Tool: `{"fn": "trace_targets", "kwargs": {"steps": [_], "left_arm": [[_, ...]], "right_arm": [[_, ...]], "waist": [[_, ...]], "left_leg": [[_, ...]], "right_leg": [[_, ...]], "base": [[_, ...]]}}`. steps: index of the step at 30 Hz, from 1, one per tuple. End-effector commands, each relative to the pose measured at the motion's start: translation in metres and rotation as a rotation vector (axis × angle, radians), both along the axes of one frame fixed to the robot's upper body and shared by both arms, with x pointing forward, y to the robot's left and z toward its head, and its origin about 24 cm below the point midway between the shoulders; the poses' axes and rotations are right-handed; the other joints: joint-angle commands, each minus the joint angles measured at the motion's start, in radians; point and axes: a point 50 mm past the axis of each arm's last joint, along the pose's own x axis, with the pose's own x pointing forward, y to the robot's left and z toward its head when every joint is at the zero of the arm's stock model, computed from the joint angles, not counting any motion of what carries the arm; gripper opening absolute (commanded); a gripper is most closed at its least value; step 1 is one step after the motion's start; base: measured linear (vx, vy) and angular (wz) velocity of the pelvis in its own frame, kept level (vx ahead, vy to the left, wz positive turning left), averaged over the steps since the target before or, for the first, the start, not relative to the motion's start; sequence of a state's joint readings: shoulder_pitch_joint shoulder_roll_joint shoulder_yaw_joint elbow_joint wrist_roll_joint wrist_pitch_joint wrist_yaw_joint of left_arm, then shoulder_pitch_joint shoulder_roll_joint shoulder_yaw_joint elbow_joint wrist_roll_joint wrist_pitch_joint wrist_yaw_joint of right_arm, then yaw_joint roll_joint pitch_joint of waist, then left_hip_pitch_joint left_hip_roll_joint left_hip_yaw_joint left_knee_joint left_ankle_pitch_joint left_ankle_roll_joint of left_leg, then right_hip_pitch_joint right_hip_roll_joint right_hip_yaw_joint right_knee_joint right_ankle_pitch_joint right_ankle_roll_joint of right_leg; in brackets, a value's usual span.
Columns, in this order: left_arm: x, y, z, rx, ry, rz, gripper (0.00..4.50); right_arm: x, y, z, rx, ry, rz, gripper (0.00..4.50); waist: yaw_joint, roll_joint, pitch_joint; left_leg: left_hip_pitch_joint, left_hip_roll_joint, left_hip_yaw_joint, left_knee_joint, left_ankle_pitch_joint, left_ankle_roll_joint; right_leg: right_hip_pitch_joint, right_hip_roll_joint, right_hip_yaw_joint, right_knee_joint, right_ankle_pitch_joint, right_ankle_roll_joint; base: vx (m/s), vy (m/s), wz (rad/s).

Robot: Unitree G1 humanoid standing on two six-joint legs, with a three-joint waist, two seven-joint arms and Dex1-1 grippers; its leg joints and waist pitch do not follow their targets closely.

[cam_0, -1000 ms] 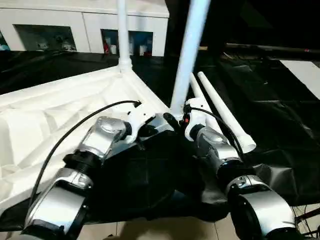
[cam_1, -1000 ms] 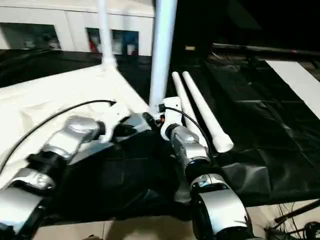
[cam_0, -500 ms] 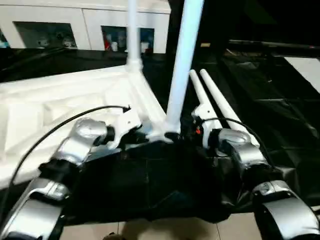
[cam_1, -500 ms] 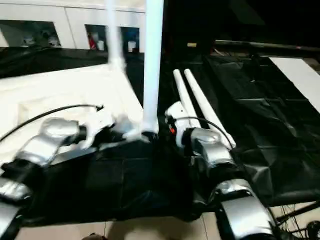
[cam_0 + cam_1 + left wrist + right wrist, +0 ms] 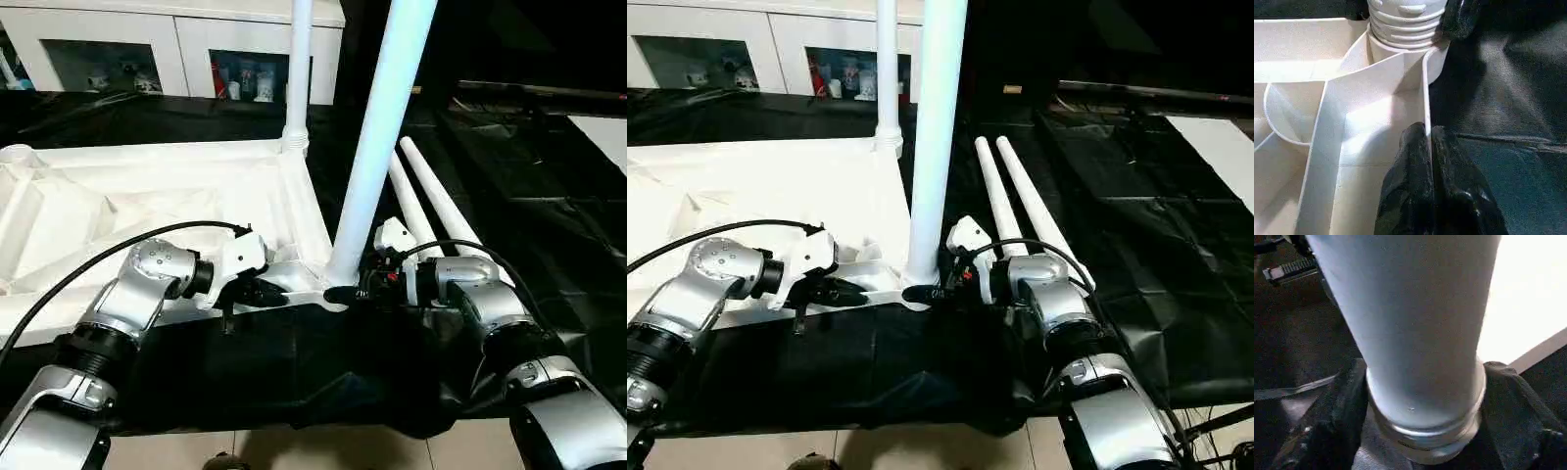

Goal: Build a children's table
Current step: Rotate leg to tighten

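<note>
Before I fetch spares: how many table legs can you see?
4. One upright leg at the near corner, another at the far corner, and two loose legs lying beside the top. None seem hidden.

Upturned white tabletop, two legs upright

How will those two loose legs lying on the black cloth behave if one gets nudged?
The loose legs are round, tapered tubes, so a nudged one would probably roll, curving toward its thin end. They look like stiff, hollow plastic, likely light. The smooth surface may be slippery to grip.
</note>
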State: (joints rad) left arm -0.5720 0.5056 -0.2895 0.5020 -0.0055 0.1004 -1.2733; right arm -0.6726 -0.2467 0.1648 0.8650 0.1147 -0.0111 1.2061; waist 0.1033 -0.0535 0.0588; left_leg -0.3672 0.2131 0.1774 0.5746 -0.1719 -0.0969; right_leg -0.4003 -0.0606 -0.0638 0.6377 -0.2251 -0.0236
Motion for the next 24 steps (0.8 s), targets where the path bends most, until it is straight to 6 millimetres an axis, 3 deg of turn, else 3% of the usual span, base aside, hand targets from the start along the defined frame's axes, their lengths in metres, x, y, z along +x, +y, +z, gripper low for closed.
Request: {"fn": "trace_targets", "kwargs": {"steps": [1, 8, 13, 15, 16, 17, 18, 19, 24], "left_arm": [[-0.005, -0.007, 0.001, -0.052, 0.018, -0.055, 0.0], [-0.008, -0.006, -0.004, -0.039, 0.037, -0.06, 0.0], [-0.002, -0.007, -0.014, 0.021, 0.02, 0.008, 0.0], [0.008, -0.012, -0.019, 0.044, -0.007, 0.11, 0.0], [0.012, -0.015, -0.02, 0.044, -0.013, 0.149, 0.0], [0.02, -0.027, -0.022, 0.035, -0.023, 0.231, 0.0], [0.02, -0.027, -0.022, 0.035, -0.023, 0.231, 0.0], [0.027, -0.039, -0.024, 0.035, -0.029, 0.29, 0.0], [0.035, -0.062, -0.025, 0.032, -0.072, 0.337, 0.0]], "right_arm": [[-0.002, 0.0, -0.001, 0.017, 0.015, 0.007, 2.94], [-0.006, -0.002, -0.007, 0.018, 0.034, 0.003, 2.79], [0.001, -0.004, -0.021, -0.042, 0.021, -0.21, 2.78], [0.007, -0.003, -0.03, -0.051, 0.035, -0.408, 2.77], [0.009, -0.001, -0.033, -0.049, 0.049, -0.481, 2.77], [0.011, 0.005, -0.042, -0.053, 0.09, -0.644, 2.77], [0.011, 0.005, -0.042, -0.053, 0.09, -0.644, 2.77], [0.012, 0.012, -0.047, -0.052, 0.124, -0.774, 2.77], [0.015, 0.027, -0.049, -0.016, 0.173, -0.982, 2.77]], "waist": [[0.003, 0.006, -0.071], [0.003, 0.009, -0.068], [-0.007, 0.007, -0.06], [-0.014, 0.005, -0.051], [-0.017, 0.006, -0.046], [-0.016, 0.007, -0.044], [-0.018, 0.007, -0.039], [-0.018, 0.006, -0.04], [-0.018, 0.007, -0.046]], "left_leg": [[0.008, 0.027, 0.001, -0.049, -0.062, 0.086], [0.009, 0.027, 0.0, -0.049, -0.091, 0.072], [0.012, 0.024, -0.002, -0.055, -0.138, 0.04], [0.017, 0.023, -0.002, -0.061, -0.193, 0.015], [0.02, 0.024, -0.007, -0.067, -0.24, -0.006], [0.023, 0.023, -0.009, -0.069, -0.265, -0.014], [0.033, 0.024, -0.009, -0.071, -0.306, -0.029], [0.037, 0.025, -0.015, -0.073, -0.334, -0.035], [0.032, 0.023, -0.014, -0.076, -0.306, -0.027]], "right_leg": [[0.062, -0.077, 0.049, -0.052, 0.103, -0.263], [0.059, -0.076, 0.049, -0.055, 0.072, -0.262], [0.054, -0.079, 0.053, -0.066, -0.025, -0.241], [0.046, -0.079, 0.056, -0.08, -0.144, -0.216], [0.047, -0.083, 0.055, -0.089, -0.249, -0.197], [0.045, -0.085, 0.054, -0.095, -0.301, -0.183], [0.035, -0.086, 0.057, -0.104, -0.378, -0.164], [0.036, -0.09, 0.057, -0.108, -0.426, -0.152], [0.035, -0.085, 0.061, -0.105, -0.324, -0.151]], "base": [[0.0, 0.0, 0.0], [0.0, 0.0, 0.0], [0.0, 0.0, 0.0], [0.0, 0.0, 0.0], [0.0, 0.0, 0.0], [0.0, 0.0, 0.0], [0.0, 0.0, 0.0], [0.0, 0.0, 0.0], [0.0, 0.0, 0.0]]}}
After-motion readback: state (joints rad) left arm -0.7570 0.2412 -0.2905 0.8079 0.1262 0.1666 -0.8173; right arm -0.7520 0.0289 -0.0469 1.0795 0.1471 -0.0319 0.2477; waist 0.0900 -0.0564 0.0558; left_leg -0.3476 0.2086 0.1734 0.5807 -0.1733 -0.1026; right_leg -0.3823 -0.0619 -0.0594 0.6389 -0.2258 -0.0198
